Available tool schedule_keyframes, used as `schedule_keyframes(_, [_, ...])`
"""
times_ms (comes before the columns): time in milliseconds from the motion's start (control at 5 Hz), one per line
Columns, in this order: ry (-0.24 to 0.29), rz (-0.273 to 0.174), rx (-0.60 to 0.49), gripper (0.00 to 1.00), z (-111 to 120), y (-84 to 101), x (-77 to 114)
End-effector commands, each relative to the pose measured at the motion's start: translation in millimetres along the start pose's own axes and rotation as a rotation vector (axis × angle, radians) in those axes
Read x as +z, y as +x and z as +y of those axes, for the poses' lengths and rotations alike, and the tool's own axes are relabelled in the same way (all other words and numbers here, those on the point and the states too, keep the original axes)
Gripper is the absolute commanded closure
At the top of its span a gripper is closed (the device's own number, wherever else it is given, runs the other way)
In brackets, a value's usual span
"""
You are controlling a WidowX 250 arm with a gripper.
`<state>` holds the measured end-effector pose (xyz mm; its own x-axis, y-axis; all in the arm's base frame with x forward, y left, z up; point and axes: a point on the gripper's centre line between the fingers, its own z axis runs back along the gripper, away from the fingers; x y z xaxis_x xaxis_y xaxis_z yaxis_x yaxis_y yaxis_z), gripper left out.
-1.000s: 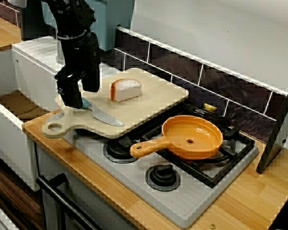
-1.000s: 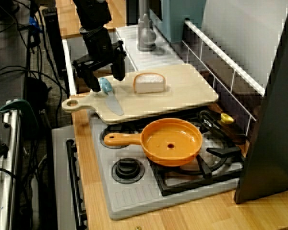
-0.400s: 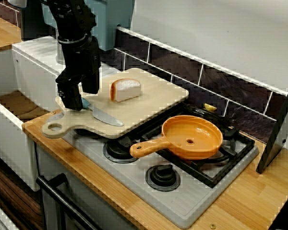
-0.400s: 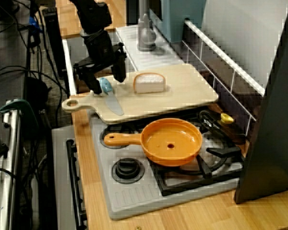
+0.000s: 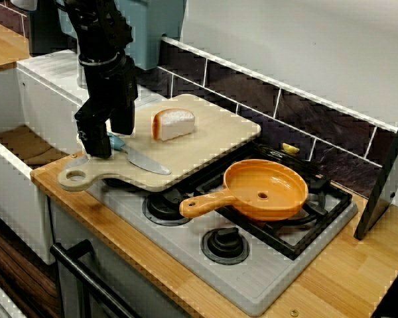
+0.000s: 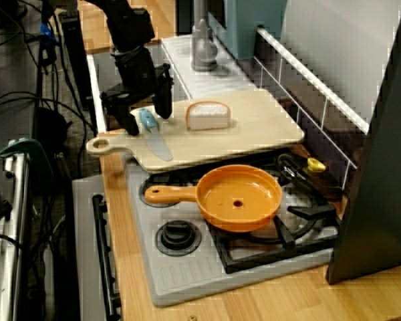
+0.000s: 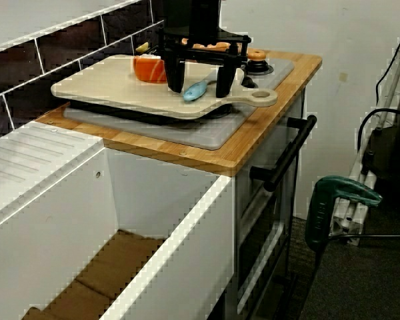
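- Where the wooden counter edge runs nearest: grey hob (image 5: 186,228) with black burners, its far right corner cut off behind a dark leaning panel (image 5: 385,179).
- On the burner grate: orange round pan (image 5: 265,191), handle pointing towards the counter's front edge. It is mostly hidden behind the gripper in the low view from the sink end.
- Over the hob's left side: pale wooden paddle-shaped cutting board (image 5: 212,136).
- Flat on the board, near its holed handle: blue-handled grey-bladed knife (image 5: 142,161), handle partly covered in the high front view.
- Above the knife: black gripper (image 7: 200,83), fingers spread wide, one each side of the blue handle; contact cannot be told.
- Mid-board, apart from the knife: rounded white wedge with brown rind (image 5: 173,124).
- By the tiled wall: small yellow object (image 5: 290,148), too small to identify.
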<state>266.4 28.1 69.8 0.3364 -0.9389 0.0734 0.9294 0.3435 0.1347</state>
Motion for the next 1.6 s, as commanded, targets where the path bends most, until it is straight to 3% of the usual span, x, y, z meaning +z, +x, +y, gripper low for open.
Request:
schedule_keyframes(0, [0.009,0.0,0.021,1.0,-5.7,-2.4,-1.0])
schedule_keyframes(400, [0.02,0.014,0.01,1.0,-9.2,-1.1,-4.0])
schedule_keyframes(1000, [0.018,-0.041,0.042,1.0,1.8,-4.5,29.0])
schedule_keyframes(1400, [0.049,-0.056,0.075,1.0,7.9,-5.3,42.6])
